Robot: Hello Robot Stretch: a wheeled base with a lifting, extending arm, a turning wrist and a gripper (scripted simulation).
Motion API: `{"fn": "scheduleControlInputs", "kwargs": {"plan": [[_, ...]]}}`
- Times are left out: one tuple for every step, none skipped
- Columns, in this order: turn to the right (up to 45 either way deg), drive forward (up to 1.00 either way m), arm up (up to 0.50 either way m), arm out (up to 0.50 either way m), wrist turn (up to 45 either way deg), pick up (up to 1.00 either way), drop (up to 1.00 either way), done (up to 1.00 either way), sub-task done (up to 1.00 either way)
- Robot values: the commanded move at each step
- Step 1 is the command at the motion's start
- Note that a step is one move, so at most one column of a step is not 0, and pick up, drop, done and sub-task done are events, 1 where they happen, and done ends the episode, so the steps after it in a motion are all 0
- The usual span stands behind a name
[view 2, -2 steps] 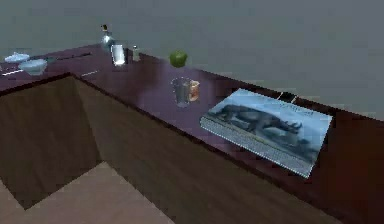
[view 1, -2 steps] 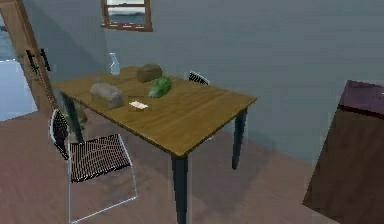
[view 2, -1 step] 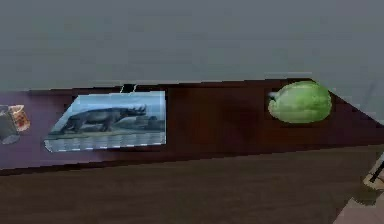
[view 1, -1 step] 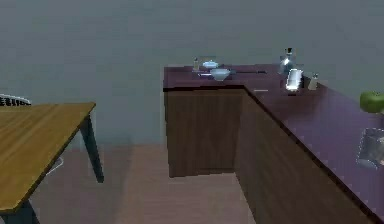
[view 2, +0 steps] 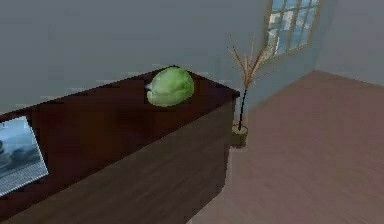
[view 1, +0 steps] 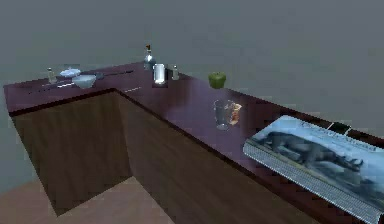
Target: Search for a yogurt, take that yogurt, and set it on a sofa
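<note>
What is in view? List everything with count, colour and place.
counter: one, dark reddish-brown, L-shaped
bowl: one, pale, counter's far left end
bottle: one, clear, counter's inner corner
container: one, white, beside the bottle
green apple: one, green, counter's back edge
glass: one, clear, mid counter
picture panel: one, grey-blue, counter's near right end
round green thing: one, green, countertop, arm side view
twig plant: one, brown, floor beside counter
window: one, brown-framed, arm side view's upper right
</note>
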Motion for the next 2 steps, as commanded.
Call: {"fn": "scheduleControlInputs", "kwargs": {"plan": [[0.0,0.25,0.00,0.00,0.0,0.00,0.00,0.00,0.00],[-45.0,0.00,0.00,0.00,0.0,0.00,0.00,0.00,0.00]]}}
